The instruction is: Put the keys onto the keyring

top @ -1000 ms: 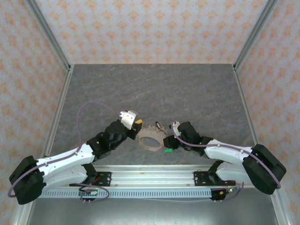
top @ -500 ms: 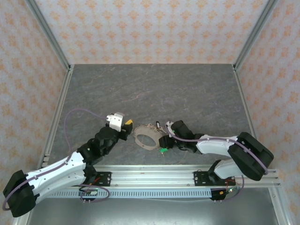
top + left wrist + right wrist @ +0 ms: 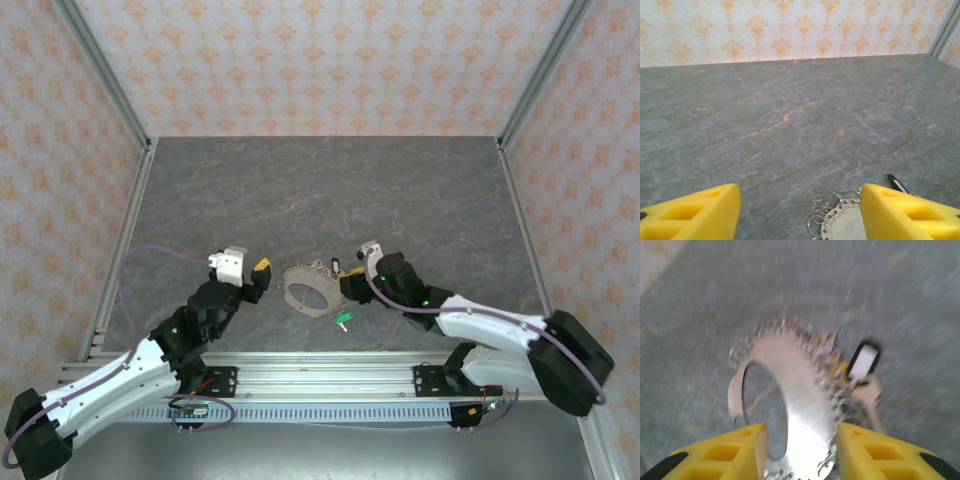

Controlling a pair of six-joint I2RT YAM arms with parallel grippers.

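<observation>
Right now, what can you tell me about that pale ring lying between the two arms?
The keyring is a wide, flat, silvery-tan band around an oval hole, metal by its sheen, with many small wire loops fringing its outer edge. It lies flat on the grey table, between the arms. A small black-and-white tag sits at its fringe. The right tool hovers above its right edge with jaws apart. The left tool stands apart from it.

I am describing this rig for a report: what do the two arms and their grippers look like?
Both the left arm and the right arm have white shells with black joints. A thin purple cable runs along each. The gripper fingers are yellow blocks with rectangular recesses.
</observation>
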